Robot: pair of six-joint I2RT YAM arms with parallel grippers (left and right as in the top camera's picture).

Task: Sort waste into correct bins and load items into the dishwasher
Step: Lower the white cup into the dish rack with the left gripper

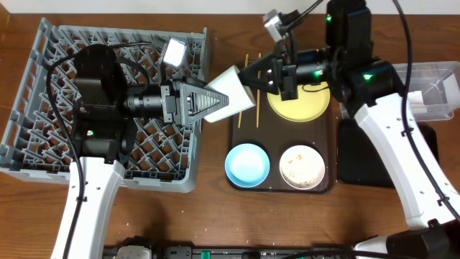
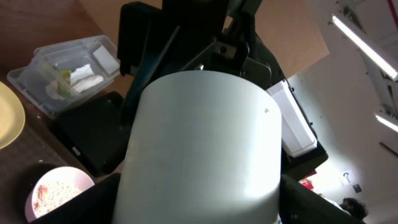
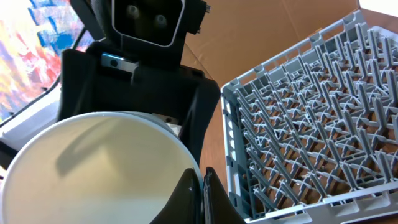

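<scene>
White arm links (image 1: 86, 194), black joints (image 1: 97, 79) — green lights (image 1: 368, 76), black cables (image 1: 407, 43)

Clear tub (image 1: 440, 70) cut off at overhead's right edge

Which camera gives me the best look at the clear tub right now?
Left wrist. The clear tub sits nearly whole at the upper left there, with a white napkin and a green wrapper inside. Overhead catches only part of it at the right edge, behind the right arm. Right wrist does not show it.
</scene>
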